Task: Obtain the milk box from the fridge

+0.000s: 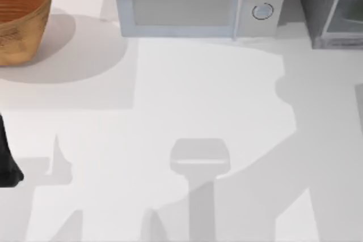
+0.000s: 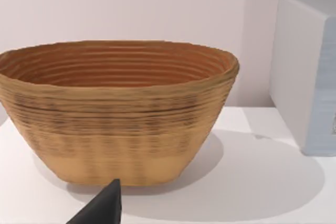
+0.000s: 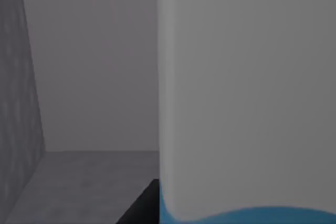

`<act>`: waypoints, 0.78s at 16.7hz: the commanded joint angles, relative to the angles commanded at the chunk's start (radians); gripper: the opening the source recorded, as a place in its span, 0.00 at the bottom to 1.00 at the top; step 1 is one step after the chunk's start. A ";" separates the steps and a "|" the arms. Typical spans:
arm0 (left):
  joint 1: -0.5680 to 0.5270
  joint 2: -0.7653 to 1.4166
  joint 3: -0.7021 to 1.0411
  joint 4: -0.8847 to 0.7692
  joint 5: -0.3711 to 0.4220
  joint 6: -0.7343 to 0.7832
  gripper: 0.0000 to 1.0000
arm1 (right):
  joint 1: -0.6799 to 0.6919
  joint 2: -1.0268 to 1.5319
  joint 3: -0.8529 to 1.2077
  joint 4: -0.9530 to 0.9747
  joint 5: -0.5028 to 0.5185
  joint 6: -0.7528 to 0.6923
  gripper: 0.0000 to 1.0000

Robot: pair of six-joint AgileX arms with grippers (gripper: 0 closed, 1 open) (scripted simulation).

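The fridge (image 1: 332,9) stands at the table's far right corner, dark grey and speckled with a pale frame and a glassy door panel. The right wrist view looks into its grey inside (image 3: 79,103), with a speckled side wall (image 3: 16,103). The milk box (image 3: 247,103) looms very close there as a pale upright face with a blue band along its lower edge. A dark part of my right gripper (image 3: 142,208) lies right beside the box. My left arm (image 1: 7,162) is parked at the table's left edge, facing the basket.
A woven brown basket (image 1: 17,15) (image 2: 118,108) sits at the far left corner. A pale blue-grey microwave (image 1: 198,1) with two round knobs stands at the back middle, left of the fridge. Its side (image 2: 307,72) appears beside the basket.
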 joint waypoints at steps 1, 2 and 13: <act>0.000 0.000 0.000 0.000 0.000 0.000 1.00 | 0.000 0.000 0.000 0.000 0.000 0.000 0.00; 0.000 0.000 0.000 0.000 0.000 0.000 1.00 | -0.003 -0.002 -0.001 0.000 0.000 0.001 0.00; 0.000 0.000 0.000 0.000 0.000 0.000 1.00 | -0.003 -0.121 0.032 -0.151 -0.002 0.003 0.00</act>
